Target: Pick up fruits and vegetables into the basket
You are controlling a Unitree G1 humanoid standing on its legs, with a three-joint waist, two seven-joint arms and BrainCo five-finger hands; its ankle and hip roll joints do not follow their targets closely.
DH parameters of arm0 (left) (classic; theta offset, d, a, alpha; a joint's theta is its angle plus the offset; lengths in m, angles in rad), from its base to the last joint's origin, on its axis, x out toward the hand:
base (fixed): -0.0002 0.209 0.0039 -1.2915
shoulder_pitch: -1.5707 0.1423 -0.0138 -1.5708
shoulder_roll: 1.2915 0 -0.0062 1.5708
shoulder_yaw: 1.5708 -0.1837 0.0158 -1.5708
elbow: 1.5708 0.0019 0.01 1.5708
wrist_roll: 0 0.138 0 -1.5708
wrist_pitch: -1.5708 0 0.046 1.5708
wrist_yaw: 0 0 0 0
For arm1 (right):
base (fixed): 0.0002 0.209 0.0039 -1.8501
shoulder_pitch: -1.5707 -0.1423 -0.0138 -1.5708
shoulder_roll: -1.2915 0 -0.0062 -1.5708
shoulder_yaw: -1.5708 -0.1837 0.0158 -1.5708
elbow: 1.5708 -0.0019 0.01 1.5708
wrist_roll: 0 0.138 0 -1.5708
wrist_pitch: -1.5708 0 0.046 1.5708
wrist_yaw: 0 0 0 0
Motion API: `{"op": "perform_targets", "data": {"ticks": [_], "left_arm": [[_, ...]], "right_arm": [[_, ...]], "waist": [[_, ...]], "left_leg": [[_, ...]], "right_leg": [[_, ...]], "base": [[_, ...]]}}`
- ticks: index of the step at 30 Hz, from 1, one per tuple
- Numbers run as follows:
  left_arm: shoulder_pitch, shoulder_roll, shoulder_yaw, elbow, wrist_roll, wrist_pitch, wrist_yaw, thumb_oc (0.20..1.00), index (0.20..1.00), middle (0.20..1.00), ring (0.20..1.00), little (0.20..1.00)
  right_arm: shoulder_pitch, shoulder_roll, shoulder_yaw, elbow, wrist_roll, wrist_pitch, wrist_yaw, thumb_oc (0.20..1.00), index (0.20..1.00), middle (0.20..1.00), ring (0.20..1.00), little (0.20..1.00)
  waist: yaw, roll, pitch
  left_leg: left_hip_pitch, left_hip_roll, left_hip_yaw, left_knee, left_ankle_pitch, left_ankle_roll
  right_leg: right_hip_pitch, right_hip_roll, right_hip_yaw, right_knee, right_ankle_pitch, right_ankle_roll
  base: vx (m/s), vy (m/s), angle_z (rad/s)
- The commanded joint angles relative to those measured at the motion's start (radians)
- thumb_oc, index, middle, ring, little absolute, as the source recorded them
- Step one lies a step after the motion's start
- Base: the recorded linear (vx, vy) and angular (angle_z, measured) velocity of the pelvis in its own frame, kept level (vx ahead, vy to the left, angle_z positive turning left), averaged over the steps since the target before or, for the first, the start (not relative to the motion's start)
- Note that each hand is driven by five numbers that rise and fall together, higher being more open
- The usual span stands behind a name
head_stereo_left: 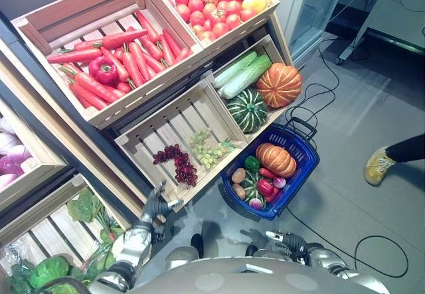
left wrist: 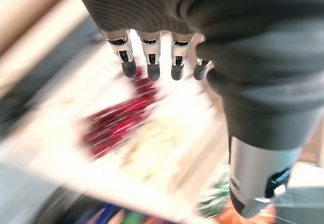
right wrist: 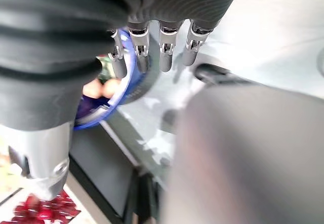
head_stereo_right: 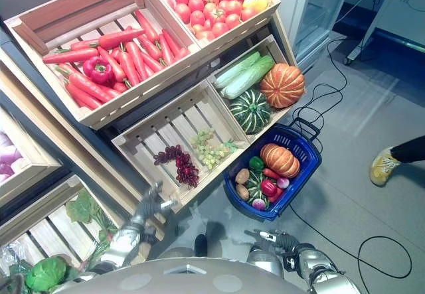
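Down at 4 o'clock on the floor, blue basket (head_stereo_left: 305,149) sits against the lower crates, already loaded: orange pumpkin (head_stereo_left: 275,159), small striped squash, green pepper, red pepper, potatoes, a few small red bits. So a good share of the picking looks done.

Left to pick, judging by the shelves: purple grapes (head_stereo_left: 178,162) and green grapes (head_stereo_left: 210,149) in the slatted crate (head_stereo_left: 154,131) at centre; big orange pumpkin (head_stereo_left: 279,85), striped green squash (head_stereo_left: 248,109) and cabbages in the crate at 2 o'clock; carrots (head_stereo_left: 126,58) with one red pepper (head_stereo_left: 101,70) at 11 o'clock; tomatoes (head_stereo_left: 211,10) at 12 o'clock; leafy greens at 8 o'clock.

Left hand (head_stereo_left: 157,206) hangs just below the grape crate's front edge at 7 o'clock, fingers (left wrist: 152,62) straight and apart, holding nothing. Its wrist view looks down over the purple grapes, so my read is grapes are the next target. Not yet touching them.

Right hand (head_stereo_right: 279,240) sits low at 5 o'clock, near the basket but clear of it, fingers relaxed and apart, empty.

Hard to make out: left wrist view is smeared, grape outlines unreadable. Basket bottom layer hidden under the pumpkin. Crates at 9 o'clock cut off by the frame edge. A person's shoe (head_stereo_left: 377,165) shows at 3 o'clock on the floor.
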Motion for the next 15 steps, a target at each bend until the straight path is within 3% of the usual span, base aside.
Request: {"op": "perform_targets", "data": {"ticks": [1, 5, 9, 15], "left_arm": [[-0.096, 0.096, 0.010, -0.152, 0.282, -0.089, 0.199, 1.000, 1.000, 1.000, 1.000, 1.000], [-0.087, 0.180, 0.045, -0.291, 0.502, -0.031, 0.325, 1.000, 1.000, 1.000, 1.000, 1.000], [-0.089, 0.277, 0.052, -0.388, 0.721, 0.135, 0.412, 1.000, 1.000, 1.000, 1.000, 1.000], [-0.096, 0.351, 0.013, -0.469, 0.905, 0.298, 0.427, 1.000, 1.000, 1.000, 1.000, 1.000]], "right_arm": [[-0.031, 0.002, -0.007, -0.051, 0.045, -0.079, 0.007, 1.000, 1.000, 1.000, 1.000, 1.000], [0.014, -0.008, -0.008, -0.165, 0.042, -0.083, -0.003, 1.000, 1.000, 1.000, 1.000, 1.000], [0.054, -0.033, 0.008, -0.325, 0.041, -0.067, -0.015, 1.000, 1.000, 1.000, 1.000, 1.000], [0.091, -0.077, 0.013, -0.482, 0.049, -0.013, -0.030, 1.000, 1.000, 1.000, 1.000, 1.000]], "waist": [[0.012, -0.033, 0.036], [-0.002, -0.022, 0.043], [-0.034, -0.002, 0.081], [-0.071, 0.024, 0.124]], "left_leg": [[0.037, -0.064, 0.077, 0.036, -0.102, 0.077], [0.019, -0.061, 0.075, 0.066, -0.110, 0.084], [-0.021, -0.062, 0.079, 0.131, -0.121, 0.082], [-0.062, -0.066, 0.097, 0.199, -0.131, 0.066]], "right_leg": [[-0.066, -0.039, 0.056, 0.062, 0.038, 0.035], [-0.099, -0.041, 0.057, 0.136, 0.004, 0.027], [-0.167, -0.050, 0.054, 0.242, -0.033, 0.021], [-0.210, -0.069, 0.055, 0.312, -0.059, 0.015]], "base": [[0.04, -0.026, 0.01], [0.04, -0.019, 0.00], [0.00, 0.000, -0.04], [0.05, 0.025, -0.01]]}}
